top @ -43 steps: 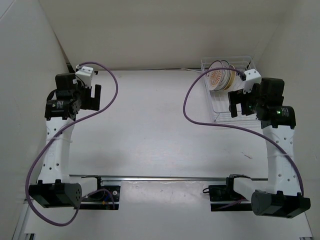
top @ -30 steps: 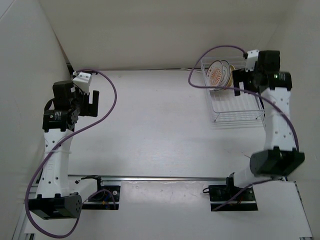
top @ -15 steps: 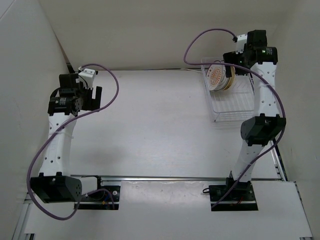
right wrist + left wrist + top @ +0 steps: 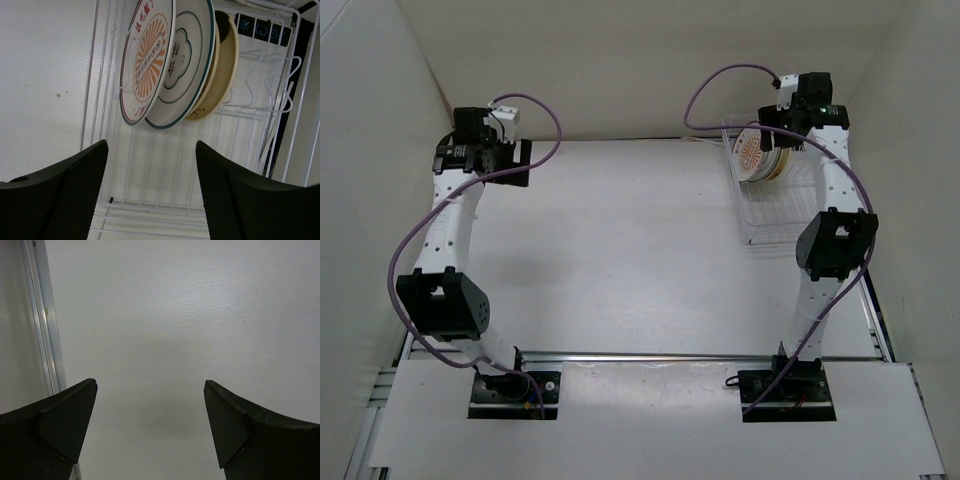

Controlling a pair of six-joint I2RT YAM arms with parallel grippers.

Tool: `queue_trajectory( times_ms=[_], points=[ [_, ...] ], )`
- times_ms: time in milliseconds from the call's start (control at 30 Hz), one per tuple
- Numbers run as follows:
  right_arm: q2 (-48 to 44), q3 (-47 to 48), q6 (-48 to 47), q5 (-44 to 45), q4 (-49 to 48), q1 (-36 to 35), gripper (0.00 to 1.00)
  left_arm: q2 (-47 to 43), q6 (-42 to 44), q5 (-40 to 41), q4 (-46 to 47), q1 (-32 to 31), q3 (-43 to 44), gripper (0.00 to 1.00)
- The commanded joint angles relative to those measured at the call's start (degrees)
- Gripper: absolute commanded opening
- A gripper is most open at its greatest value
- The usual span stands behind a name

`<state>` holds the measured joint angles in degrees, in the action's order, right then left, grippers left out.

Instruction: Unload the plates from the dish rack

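The white wire dish rack (image 4: 775,218) stands at the table's back right and also shows in the right wrist view (image 4: 165,165). Four plates stand on edge in its far end: the orange-patterned one (image 4: 146,60) in front, the pale grey dark-rimmed one (image 4: 184,60) behind it, the two tan ones (image 4: 222,60) at the back. In the top view they show as a stack (image 4: 757,153). My right gripper (image 4: 152,200) is open and empty, above the rack near the plates (image 4: 782,130). My left gripper (image 4: 498,162) is open and empty over bare table at the back left (image 4: 150,425).
White walls close in the table at the back and both sides. A metal rail (image 4: 47,325) runs along the table's left edge beside the left gripper. Purple cables loop from both wrists.
The right arm has come down and reached back from beside the rack to above its far end, over the plates. The left arm has stretched back towards the rear left corner.
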<state>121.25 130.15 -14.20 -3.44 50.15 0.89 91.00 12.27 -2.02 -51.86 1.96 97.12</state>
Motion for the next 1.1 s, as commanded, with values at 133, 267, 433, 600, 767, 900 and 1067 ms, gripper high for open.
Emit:
queue_trajectory(
  times_ms=[133,267,433,600,767,900,1067],
  points=[
    [3.4,2.5,2.3,-2.4,-8.1,0.0,0.65,4.8,-1.4,-3.1,0.4,-0.2,6.1,0.99],
    [5.1,3.2,2.9,-3.0,-8.1,0.0,0.65,5.9,-1.9,-3.6,0.4,-0.2,6.7,0.99],
    [8.6,3.2,2.9,-3.0,-8.7,-0.5,0.63,5.9,-1.9,-4.1,0.4,-0.2,6.7,0.99],
    [11.6,5.6,2.9,-1.8,-9.7,-1.1,0.62,5.9,-1.9,-4.1,-0.2,-0.2,6.2,0.99],
    [12.8,6.2,2.9,-1.1,-10.2,-1.1,0.52,5.4,-1.9,-4.1,-0.2,-0.2,5.0,0.99],
    [14.0,6.7,2.9,-0.3,-10.2,-1.1,0.23,5.4,-1.9,-4.1,-0.2,-0.2,4.5,0.99],
    [12.7,6.7,4.0,3.2,-10.8,-2.2,0.00,4.9,-1.9,-3.6,-0.2,-0.2,4.5,0.99]
  ],
)
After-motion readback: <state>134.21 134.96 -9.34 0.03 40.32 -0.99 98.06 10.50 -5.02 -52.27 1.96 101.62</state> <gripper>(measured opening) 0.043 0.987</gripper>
